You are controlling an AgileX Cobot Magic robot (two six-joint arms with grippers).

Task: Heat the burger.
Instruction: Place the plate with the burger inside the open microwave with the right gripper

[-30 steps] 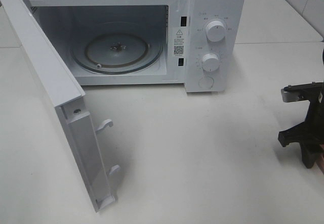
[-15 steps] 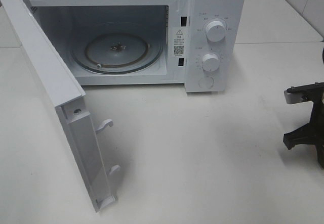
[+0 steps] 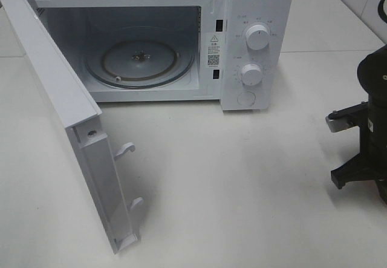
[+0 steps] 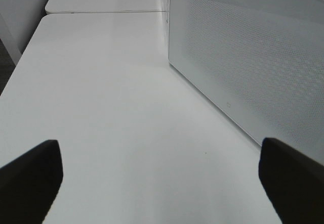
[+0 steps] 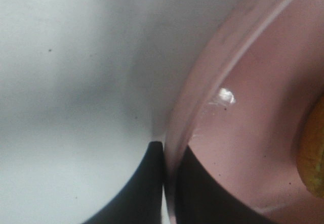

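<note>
The burger (image 5: 315, 150) shows only as a golden-brown sliver at the edge of the right wrist view, on a pink plate (image 5: 253, 107). My right gripper (image 5: 169, 188) is shut on the plate's rim, one dark finger (image 5: 144, 183) outside and one inside. In the exterior view only the right arm (image 3: 363, 141) shows at the right edge; plate and burger are out of that view. My left gripper (image 4: 162, 183) is open and empty over the white table, out of the exterior view.
The white microwave (image 3: 257, 14) stands at the back, its door (image 3: 60, 98) swung wide open to the left. The glass turntable (image 3: 140, 62) inside is bare. A white perforated microwave panel (image 4: 243, 57) is beside the left gripper. The table (image 3: 242, 177) is white.
The right arm drew slightly right, then came back left and lower; more of its black body now shows at the right edge. The microwave has not moved.
</note>
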